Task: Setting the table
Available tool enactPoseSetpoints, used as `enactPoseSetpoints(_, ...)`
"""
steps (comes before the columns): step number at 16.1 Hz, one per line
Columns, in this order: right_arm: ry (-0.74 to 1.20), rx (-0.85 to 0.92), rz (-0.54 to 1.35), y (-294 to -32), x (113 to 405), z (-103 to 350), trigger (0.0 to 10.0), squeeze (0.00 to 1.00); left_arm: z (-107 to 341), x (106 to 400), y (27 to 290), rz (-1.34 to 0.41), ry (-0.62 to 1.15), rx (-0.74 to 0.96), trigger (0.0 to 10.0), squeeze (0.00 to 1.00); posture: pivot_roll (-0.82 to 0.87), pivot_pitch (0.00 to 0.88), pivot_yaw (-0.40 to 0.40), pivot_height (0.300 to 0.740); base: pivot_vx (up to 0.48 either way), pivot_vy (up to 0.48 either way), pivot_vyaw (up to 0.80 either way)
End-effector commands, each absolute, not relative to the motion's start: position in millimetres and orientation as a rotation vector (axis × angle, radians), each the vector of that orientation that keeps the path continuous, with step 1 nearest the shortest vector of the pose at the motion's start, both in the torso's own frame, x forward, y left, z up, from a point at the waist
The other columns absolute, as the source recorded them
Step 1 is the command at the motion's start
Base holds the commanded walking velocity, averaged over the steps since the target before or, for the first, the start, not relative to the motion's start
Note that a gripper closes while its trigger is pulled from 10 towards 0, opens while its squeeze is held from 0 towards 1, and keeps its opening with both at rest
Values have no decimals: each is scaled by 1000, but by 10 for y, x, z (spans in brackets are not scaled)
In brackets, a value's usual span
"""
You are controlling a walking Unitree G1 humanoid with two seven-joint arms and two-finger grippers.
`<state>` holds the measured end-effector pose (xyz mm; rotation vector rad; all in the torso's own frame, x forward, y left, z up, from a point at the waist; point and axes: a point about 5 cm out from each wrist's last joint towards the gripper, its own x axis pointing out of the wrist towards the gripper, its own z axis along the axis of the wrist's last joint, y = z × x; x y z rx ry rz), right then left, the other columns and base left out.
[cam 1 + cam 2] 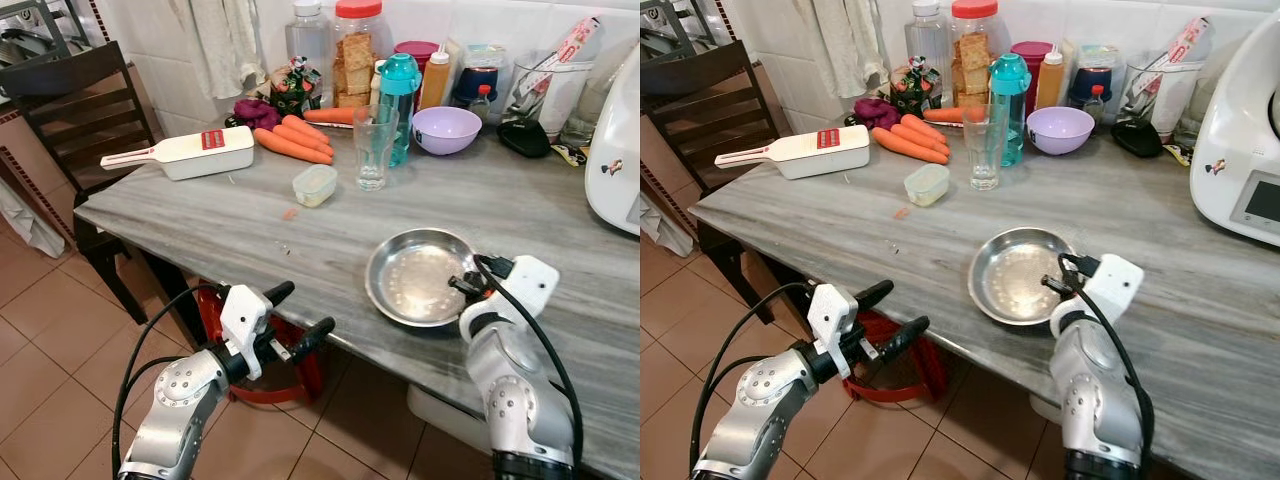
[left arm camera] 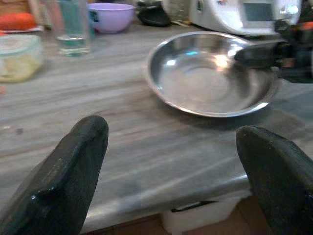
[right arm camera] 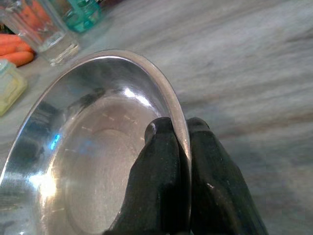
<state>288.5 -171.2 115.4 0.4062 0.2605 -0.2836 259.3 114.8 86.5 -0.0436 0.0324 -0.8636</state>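
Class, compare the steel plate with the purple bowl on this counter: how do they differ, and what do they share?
The steel plate is shiny metal, wide and shallow; the purple bowl is matte lilac, smaller and deeper. The plate sits near the counter's front edge, its rim pinched by the right gripper; the bowl stands untouched at the back among bottles. Both are round, upright and look empty.

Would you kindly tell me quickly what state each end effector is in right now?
Left end effector: open, holding nothing, just off the table edge.
Right end effector: shut on the rim of the steel plate.
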Motion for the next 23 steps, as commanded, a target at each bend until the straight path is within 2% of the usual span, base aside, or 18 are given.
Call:
enactPoseSetpoints(1, 361, 443, -271, -1541, 2844, 990, 10000, 0, 894, 2571, 1151, -892, 29, -28, 10000, 0, -173, 6, 52, 740, 0, 0, 0)
enactPoseSetpoints(2, 393, 450, -269, -1533, 2829, 948, 10000, 0, 892, 2571, 1147, -894, 29, -26, 10000, 0, -170, 4, 51, 740, 0, 0, 0)
enactPoseSetpoints(3, 404, 460, -277, -1542, 2820, 927, 10000, 1000, 888, 2570, 1145, -895, 31, -27, 10000, 0, -170, 4, 51, 740, 0, 0, 0)
enactPoseSetpoints(11, 391, 464, -271, -1586, 2840, 959, 10000, 1000, 900, 2588, 1122, -899, 28, -36, 10000, 0, -169, 1, 54, 740, 0, 0, 0)
enactPoseSetpoints(16, 214, 259, -278, -1774, 2739, 1228, 10000, 1000, 899, 2573, 1102, -912, 29, -42, 10000, 0, -173, 2, 54, 740, 0, 0, 0)
enactPoseSetpoints(20, 105, 87, -231, -1889, 2537, 1355, 10000, 1000, 892, 2568, 1093, -915, 32, -49, 10000, 0, -181, 11, 59, 740, 0, 0, 0)
enactPoseSetpoints(23, 64, 28, -208, -1909, 2406, 1382, 10000, 1000, 842, 2620, 1124, -818, 46, -44, 10000, 0, -186, 14, 59, 740, 0, 0, 0)
